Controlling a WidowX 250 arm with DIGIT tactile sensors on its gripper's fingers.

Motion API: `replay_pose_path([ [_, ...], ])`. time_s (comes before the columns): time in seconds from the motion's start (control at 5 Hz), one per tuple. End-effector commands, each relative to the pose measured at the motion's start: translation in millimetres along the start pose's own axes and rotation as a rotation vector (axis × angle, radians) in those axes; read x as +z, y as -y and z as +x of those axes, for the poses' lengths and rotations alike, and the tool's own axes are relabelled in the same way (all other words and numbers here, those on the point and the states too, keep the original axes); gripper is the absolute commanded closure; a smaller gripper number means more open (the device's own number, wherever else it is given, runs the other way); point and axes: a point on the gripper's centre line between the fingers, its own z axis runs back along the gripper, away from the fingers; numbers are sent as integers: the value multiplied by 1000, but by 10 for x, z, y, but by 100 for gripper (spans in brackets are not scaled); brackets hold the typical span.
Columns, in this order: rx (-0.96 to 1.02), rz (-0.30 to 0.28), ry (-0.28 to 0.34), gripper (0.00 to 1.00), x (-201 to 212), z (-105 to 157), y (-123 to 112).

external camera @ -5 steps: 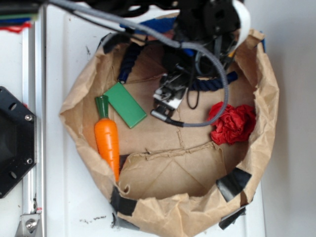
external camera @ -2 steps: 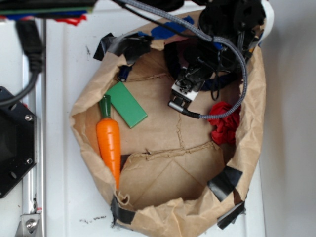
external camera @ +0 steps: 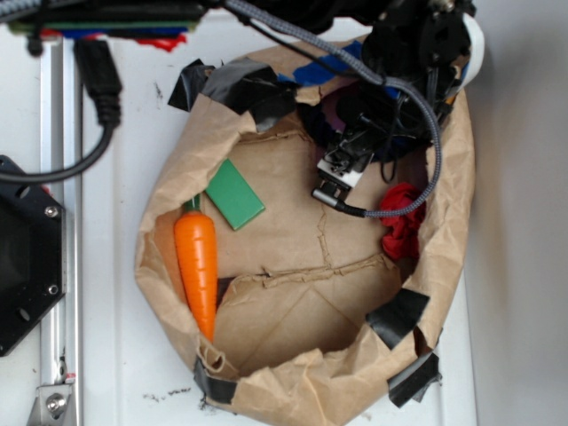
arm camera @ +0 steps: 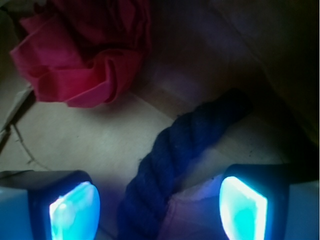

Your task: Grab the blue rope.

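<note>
In the wrist view the blue rope [arm camera: 175, 160], thick, dark navy and twisted, runs from the bottom middle up to the right across the brown paper floor. My gripper [arm camera: 159, 210] is open, with one lit fingertip on each side of the rope and gaps on both sides, not touching it. In the exterior view the black arm [external camera: 399, 80] hangs over the upper right of the paper bag [external camera: 293, 390] and hides the rope.
A red cloth [arm camera: 85, 55] lies just beyond the rope, by the bag's right wall [external camera: 404, 226]. An orange toy carrot [external camera: 197, 262] and a green block [external camera: 234, 193] lie at the bag's left. A grey braided cable [external camera: 417, 191] loops by the arm. A metal rail [external camera: 55, 266] runs down the left.
The arm has shifted right and towards the bag's top edge. The bag's left wall has been drawn inwards and its top rim has folded over, hiding the rope's left part.
</note>
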Motion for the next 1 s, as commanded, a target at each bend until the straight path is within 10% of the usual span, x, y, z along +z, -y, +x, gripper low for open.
replay_pose_path([
  [0.0, -19, 33, 58, 70, 139, -2, -121],
  [0.2, -18, 48, 51, 100, 154, -3, -141],
  [0.8, -17, 59, 51, 100, 198, -4, -177],
])
